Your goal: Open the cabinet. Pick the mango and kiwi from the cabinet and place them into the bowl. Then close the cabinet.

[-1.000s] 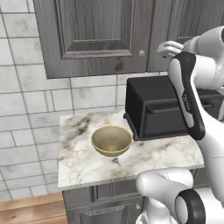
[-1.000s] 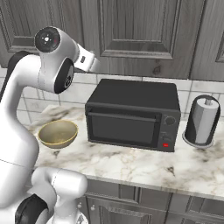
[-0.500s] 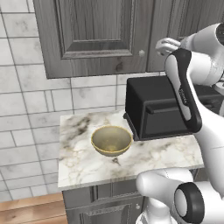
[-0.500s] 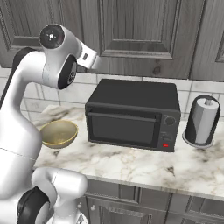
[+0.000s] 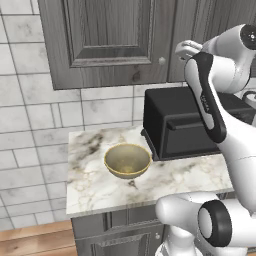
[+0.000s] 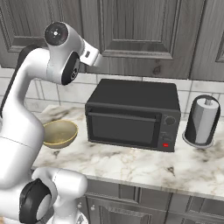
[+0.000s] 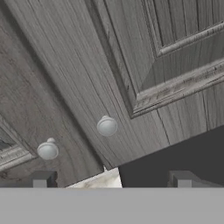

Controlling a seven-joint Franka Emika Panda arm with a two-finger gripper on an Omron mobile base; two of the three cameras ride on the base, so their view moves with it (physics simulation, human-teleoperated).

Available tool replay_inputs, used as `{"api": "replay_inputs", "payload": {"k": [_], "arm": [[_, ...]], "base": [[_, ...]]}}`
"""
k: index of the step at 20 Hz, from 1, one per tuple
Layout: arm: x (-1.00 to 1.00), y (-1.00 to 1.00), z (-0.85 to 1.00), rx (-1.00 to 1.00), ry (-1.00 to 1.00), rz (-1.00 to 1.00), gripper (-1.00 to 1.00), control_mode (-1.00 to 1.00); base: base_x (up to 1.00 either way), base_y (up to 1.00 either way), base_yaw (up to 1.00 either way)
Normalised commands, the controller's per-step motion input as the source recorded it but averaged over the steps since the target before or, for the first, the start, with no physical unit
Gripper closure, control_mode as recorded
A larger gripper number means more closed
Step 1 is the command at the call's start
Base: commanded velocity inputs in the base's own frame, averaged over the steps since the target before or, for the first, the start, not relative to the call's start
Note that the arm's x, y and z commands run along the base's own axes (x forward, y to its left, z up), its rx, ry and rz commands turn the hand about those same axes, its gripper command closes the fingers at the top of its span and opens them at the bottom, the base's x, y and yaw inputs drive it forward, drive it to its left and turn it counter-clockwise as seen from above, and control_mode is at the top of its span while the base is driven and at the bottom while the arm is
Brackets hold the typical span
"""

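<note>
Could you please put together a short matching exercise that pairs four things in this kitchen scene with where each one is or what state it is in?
Things:
1. bowl
2. cabinet
3. toaster oven
4. paper towel roll

Places or states:
A. doors shut, on the wall above the counter
B. upright on the counter, on the knob side of the oven
C. empty, on the marble counter by the tiled wall
D. black, between the bowl and the roll

Pairs: 1-C, 2-A, 3-D, 4-B

Base cams flank arm; hand cam near cabinet point(image 7: 87, 78) doors
</note>
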Motion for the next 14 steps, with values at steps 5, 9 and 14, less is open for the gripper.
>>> {"api": "replay_inputs", "payload": {"k": [5, 9, 14], "arm": [[0.20, 0.00, 0.00, 0.02, 0.00, -0.01, -1.00, -1.00], [0.18, 0.00, 0.00, 0.00, 0.00, 0.00, -1.00, -1.00], [0.22, 0.00, 0.00, 0.01, 0.00, 0.00, -1.00, -1.00]], "base": [[0.00, 0.00, 0.00], [0.00, 0.00, 0.00], [0.00, 0.00, 0.00]]}}
